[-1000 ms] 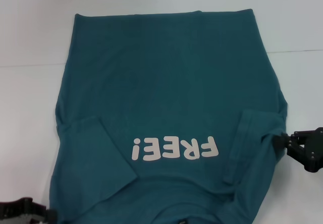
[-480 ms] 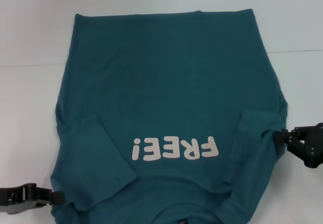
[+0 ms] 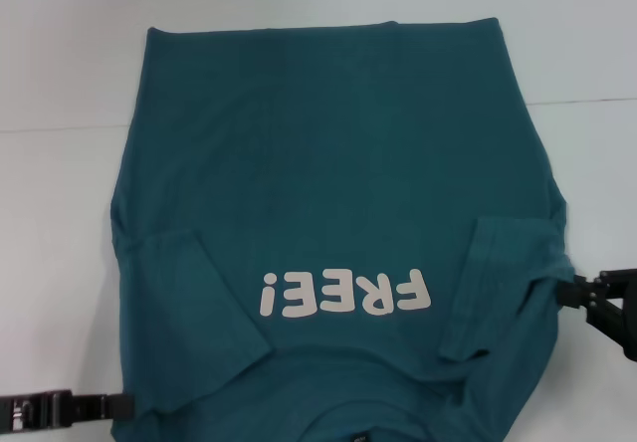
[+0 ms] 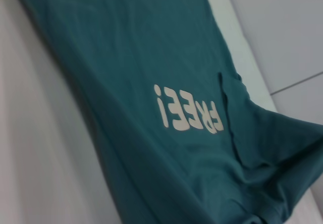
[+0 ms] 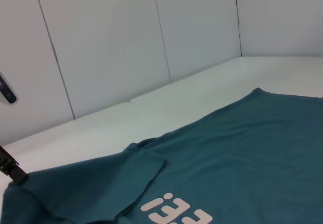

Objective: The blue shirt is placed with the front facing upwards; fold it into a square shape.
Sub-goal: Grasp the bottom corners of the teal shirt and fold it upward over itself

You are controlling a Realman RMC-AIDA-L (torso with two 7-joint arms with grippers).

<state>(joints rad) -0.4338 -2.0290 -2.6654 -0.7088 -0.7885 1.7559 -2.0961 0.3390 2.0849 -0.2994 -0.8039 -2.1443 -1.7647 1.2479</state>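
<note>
One blue shirt (image 3: 328, 223) lay flat on the white table (image 3: 60, 223), lettering up, both sleeves folded inward. We saw the left gripper (image 3: 119, 404) at its near left edge and the right gripper (image 3: 569, 291) at its right edge; both gripped the fabric.

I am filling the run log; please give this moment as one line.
blue shirt: front up, both sleeves folded inward | left gripper: at its near left edge | right gripper: at its right edge | square fold: not done
</note>
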